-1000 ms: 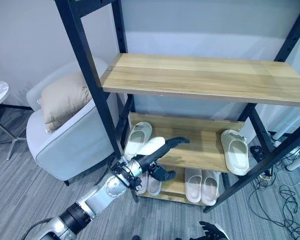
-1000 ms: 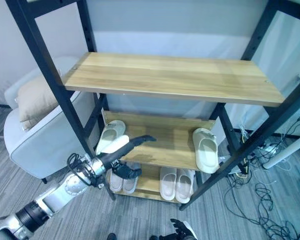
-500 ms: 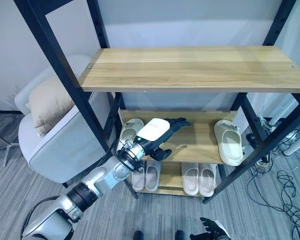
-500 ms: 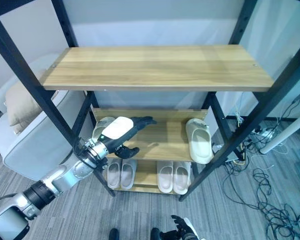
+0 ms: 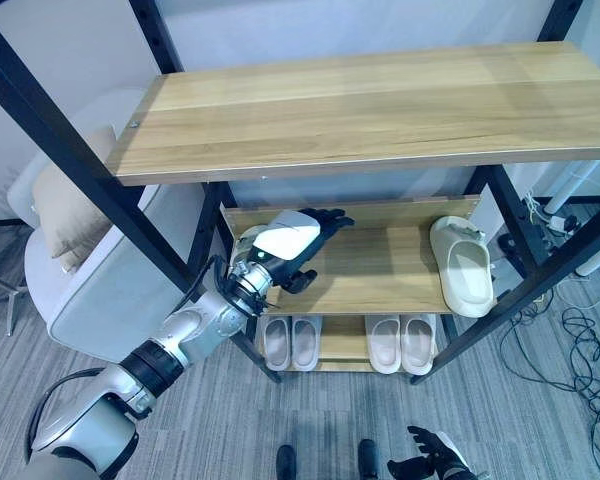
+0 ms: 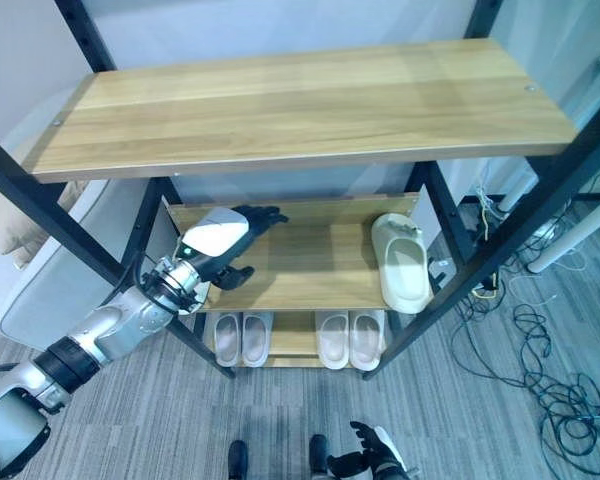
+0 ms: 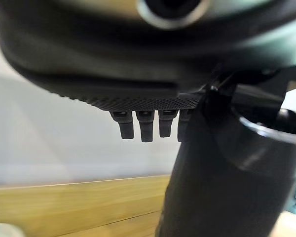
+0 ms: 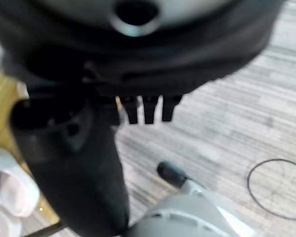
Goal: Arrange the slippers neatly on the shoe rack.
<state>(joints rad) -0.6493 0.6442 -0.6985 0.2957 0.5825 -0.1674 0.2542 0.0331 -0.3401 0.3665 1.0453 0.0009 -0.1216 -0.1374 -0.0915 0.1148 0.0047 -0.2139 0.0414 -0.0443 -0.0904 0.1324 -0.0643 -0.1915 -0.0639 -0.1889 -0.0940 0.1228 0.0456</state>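
Note:
My left hand [image 5: 285, 240] reaches in over the left part of the rack's middle shelf [image 5: 380, 270], fingers [image 7: 139, 126] straight and holding nothing. It hides the shelf's left end. A cream slipper [image 5: 463, 265] lies at the right end of that shelf, toe towards the front. On the bottom shelf stand two pale pairs side by side, the left pair [image 5: 288, 342] and the right pair [image 5: 402, 342]. My right hand [image 5: 430, 467] hangs low near the floor in front of the rack, open and empty.
The wide top shelf [image 5: 380, 100] overhangs the middle one. Black rack posts [image 5: 70, 150] stand close beside my left arm. A grey armchair with a beige cushion [image 5: 65, 205] sits left of the rack. Cables [image 5: 580, 350] lie on the floor at the right.
The camera has shifted, so the rack sits differently in the picture. My left hand has moved from the middle shelf's front edge and gone further in over its left part.

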